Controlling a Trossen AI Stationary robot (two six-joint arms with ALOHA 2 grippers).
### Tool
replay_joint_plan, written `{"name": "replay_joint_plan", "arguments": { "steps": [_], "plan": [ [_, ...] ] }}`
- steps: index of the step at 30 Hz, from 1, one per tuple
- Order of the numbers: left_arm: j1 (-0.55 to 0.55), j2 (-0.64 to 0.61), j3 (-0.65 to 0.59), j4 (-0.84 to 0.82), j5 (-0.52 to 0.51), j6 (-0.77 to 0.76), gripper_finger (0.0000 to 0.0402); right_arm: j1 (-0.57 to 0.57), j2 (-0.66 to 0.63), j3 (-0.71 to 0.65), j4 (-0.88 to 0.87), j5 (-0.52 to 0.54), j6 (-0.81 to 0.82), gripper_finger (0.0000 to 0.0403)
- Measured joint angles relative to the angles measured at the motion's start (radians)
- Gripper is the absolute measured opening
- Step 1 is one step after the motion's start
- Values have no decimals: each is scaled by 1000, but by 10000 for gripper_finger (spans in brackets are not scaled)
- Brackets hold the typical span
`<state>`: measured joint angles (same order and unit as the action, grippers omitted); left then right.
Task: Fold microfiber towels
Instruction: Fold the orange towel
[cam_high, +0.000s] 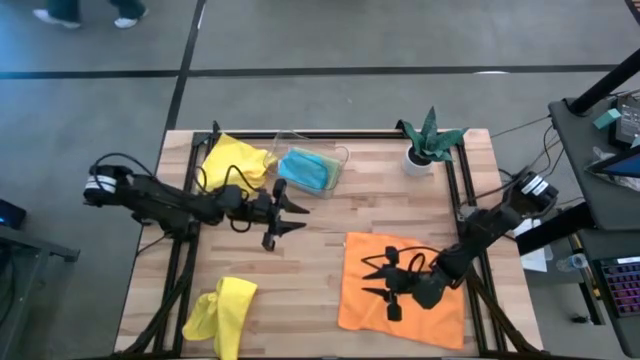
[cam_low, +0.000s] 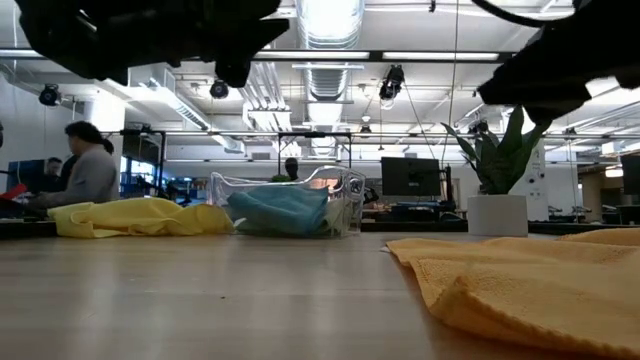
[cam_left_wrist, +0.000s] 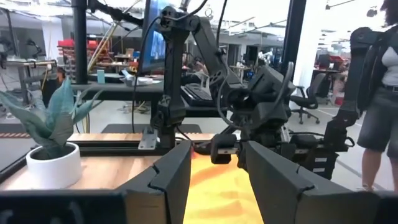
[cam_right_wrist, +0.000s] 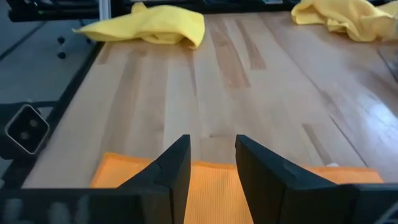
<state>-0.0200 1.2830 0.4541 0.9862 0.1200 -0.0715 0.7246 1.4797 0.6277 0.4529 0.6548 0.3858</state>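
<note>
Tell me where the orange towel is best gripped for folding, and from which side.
Probably at a corner of the orange towel. It lies spread flat, so only its edges give purchase. The right claw, only partly open above it, could come down from overhead there.

Under my right gripper (cam_high: 378, 277) lies a plain orange towel (cam_high: 402, 285). I see two bright yellow towels, one crumpled at the far edge (cam_high: 235, 158) and one at the near edge (cam_high: 222, 312). A turquoise blue towel (cam_high: 305, 168) fills the clear tray (cam_high: 343, 156). The plant (cam_high: 431, 132) is green in a white pot (cam_high: 418, 161). My table (cam_high: 310, 270) is pale striped wood, my arms dark.
</note>
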Motion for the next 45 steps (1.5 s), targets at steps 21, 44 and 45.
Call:
{"name": "replay_joint_plan", "arguments": {
  "steps": [21,44,45],
  "plan": [
    [-9,103,69,0,2,-1,138,-10,9,0,34,3,64,118],
    [-87,97,54,-3,58,-81,138,-56,161,261,-265,-85,-8,234],
    [-94,97,53,-3,58,-80,138,-56,171,300,-341,-87,15,236]
  ]
}}
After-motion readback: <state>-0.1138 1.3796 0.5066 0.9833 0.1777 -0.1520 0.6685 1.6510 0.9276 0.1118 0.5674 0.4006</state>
